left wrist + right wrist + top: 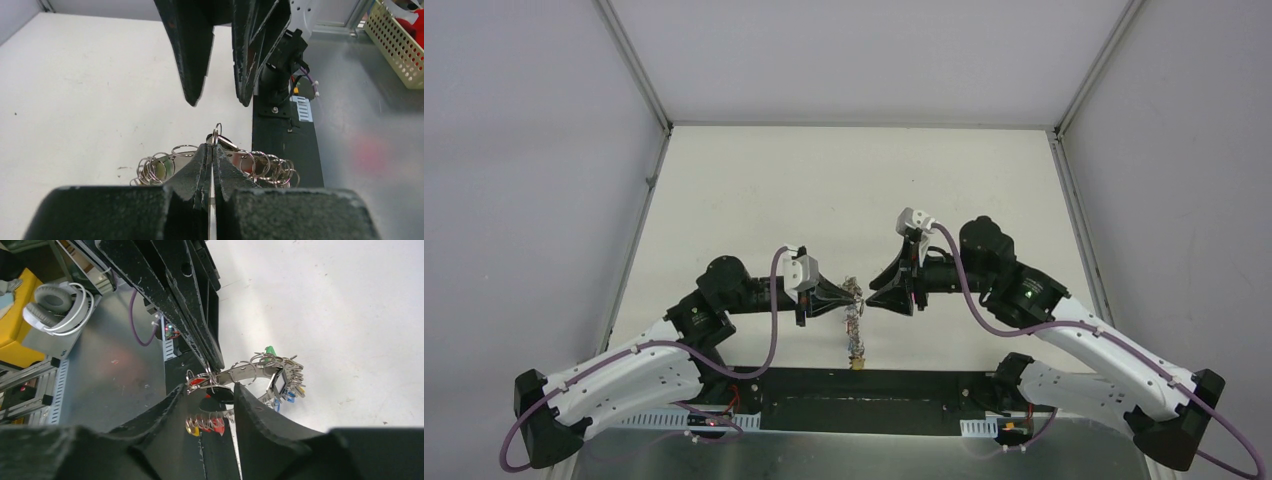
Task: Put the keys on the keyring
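My left gripper [855, 293] is shut on the keyring [856, 332], a silver-grey band fringed with small split rings and coloured tags, which hangs from it above the table's near edge. In the left wrist view the jaws [213, 148] pinch the band edge-on, with rings [160, 164] fanning out on both sides. My right gripper [873, 297] is open and faces the left one, tips almost touching the ring. In the right wrist view [212, 399] a black-headed key [219, 394] hangs between my open fingers and a red-headed key [199, 382] sits beside it, both close to the band [250, 371].
The black base plate [864, 385] and a grey metal shelf [115, 375] lie below the ring. Headphones [55, 305] and a yellow box [15, 335] sit off the table. A perforated basket [395, 45] stands at the far right. White walls enclose the table [844, 190].
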